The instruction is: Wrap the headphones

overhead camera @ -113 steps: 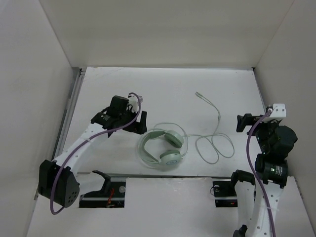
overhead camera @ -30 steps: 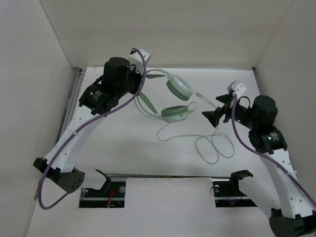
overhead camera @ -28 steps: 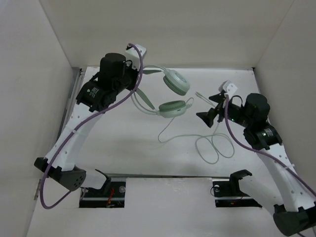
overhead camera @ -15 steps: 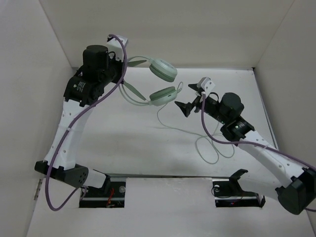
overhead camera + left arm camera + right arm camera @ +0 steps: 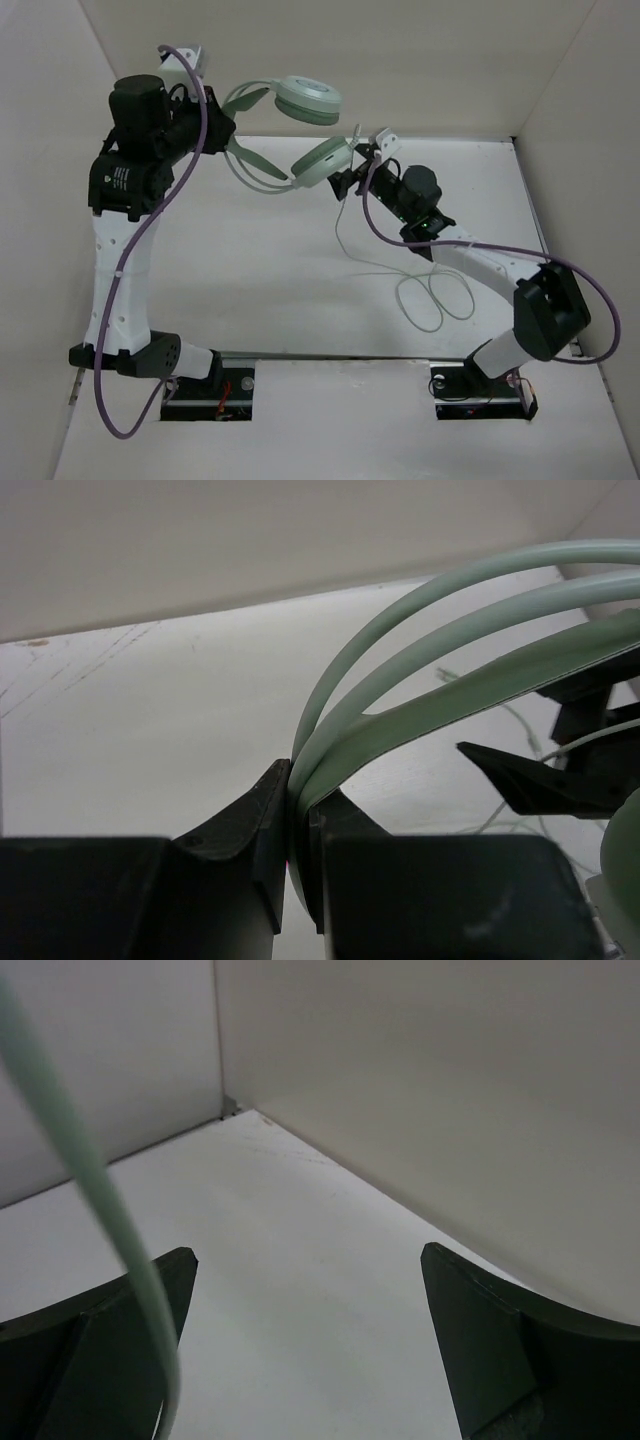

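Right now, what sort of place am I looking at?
Probably a robot test bench: a white table boxed in by plain white walls, a left arm and right arm bolted at its near edge, the left gripper holding up mint headphones.

Bright even light, soft shadows, blurred close-up wrist views.

Pale mint-green over-ear headphones (image 5: 265,170) with round cups hang in the air. Their curved headband (image 5: 440,702) is pinched between the closed jaws of the left claw (image 5: 292,825) and arches away from it. One ear cup (image 5: 308,98) rides higher. The other ear cup (image 5: 322,160) sits just beside the right claw (image 5: 343,182). The thin pale cable (image 5: 95,1200) runs close past that claw's spread fingers into loose loops (image 5: 435,300) on the white table (image 5: 250,280).
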`<control>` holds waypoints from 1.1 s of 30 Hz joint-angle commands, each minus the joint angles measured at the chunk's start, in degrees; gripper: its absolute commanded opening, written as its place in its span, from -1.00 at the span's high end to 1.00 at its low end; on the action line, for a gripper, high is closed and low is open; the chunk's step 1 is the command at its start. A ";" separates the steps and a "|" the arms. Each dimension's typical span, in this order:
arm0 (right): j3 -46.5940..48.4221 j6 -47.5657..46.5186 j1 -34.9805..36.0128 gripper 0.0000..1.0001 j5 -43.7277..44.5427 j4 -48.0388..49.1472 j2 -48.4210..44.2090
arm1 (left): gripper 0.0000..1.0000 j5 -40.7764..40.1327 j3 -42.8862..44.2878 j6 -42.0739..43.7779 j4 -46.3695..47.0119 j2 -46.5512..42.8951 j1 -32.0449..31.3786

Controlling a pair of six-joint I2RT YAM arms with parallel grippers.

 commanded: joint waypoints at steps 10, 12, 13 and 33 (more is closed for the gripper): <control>11.71 13.29 2.34 -1.00 2.39 13.03 13.75 | 1.00 13.50 11.50 -14.63 3.74 3.35 7.35; 9.87 14.00 3.48 -1.00 1.60 13.12 13.66 | 1.00 14.20 12.38 -15.51 4.01 3.79 8.32; 8.90 14.18 3.93 -1.00 0.81 13.12 13.49 | 1.00 14.47 12.82 -16.04 4.27 4.06 8.84; -11.85 13.48 10.08 0.47 -13.17 6.44 4.09 | 1.00 16.58 16.95 -21.05 9.90 6.96 14.82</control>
